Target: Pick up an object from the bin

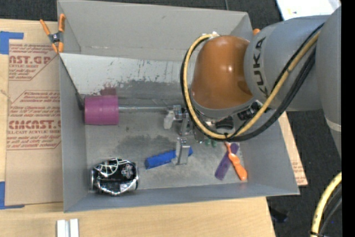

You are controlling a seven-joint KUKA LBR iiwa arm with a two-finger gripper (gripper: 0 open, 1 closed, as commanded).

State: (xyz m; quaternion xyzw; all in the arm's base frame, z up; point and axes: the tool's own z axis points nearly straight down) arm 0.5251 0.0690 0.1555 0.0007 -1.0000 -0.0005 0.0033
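Bin (145, 30), read left to right.

- 9 o'clock: magenta cylinder (101, 110) on its side against the left wall.
- 7 o'clock: crushed black can (113, 177), white print, near the front wall, well apart from the rest.
- 6 o'clock: blue oblong piece (160, 160), lying flat and slightly tilted. Its right end is under or touching the gripper's near finger.
- Just right of centre: gripper (178, 135), low over the floor. Jaws stand apart, one finger toward 12, the other toward 6. Nothing sits between them.
- 4 o'clock: purple strip (222, 167) and orange stick (238, 167), crossed, touching each other.

Judgement: this is the reach step, with no grasp made. The blue piece is the likely pick, being nearest. The fingers seem off to its 12 o'clock side, so the next move calls for a small shift toward 6 to straddle it, then closing and lifting. Risk: the finger nudges it away.
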